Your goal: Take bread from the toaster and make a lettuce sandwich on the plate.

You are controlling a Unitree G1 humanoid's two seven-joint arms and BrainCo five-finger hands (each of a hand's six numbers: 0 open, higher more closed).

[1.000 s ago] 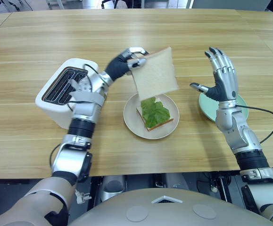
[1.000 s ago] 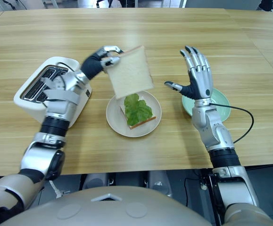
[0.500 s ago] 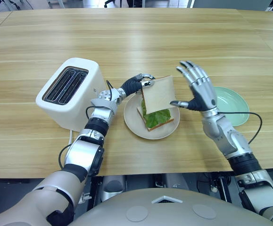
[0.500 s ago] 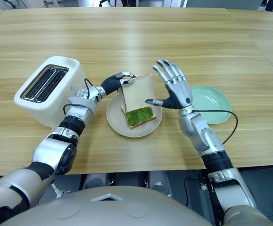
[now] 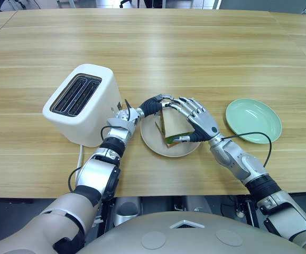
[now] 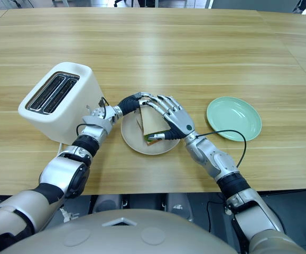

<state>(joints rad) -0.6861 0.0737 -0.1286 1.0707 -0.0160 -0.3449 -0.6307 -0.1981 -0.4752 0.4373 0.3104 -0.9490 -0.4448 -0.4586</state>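
My left hand (image 5: 154, 102) pinched the upper bread slice (image 5: 170, 124) over the plate (image 5: 150, 139); my right hand (image 5: 198, 119) lay spread flat across that slice, gripping nothing.

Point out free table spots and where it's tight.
Free: the whole far table behind the toaster, plate and green plate; also left of the toaster and right of the green plate. Crowded: over the plate, where left hand and right hand meet on the bread.
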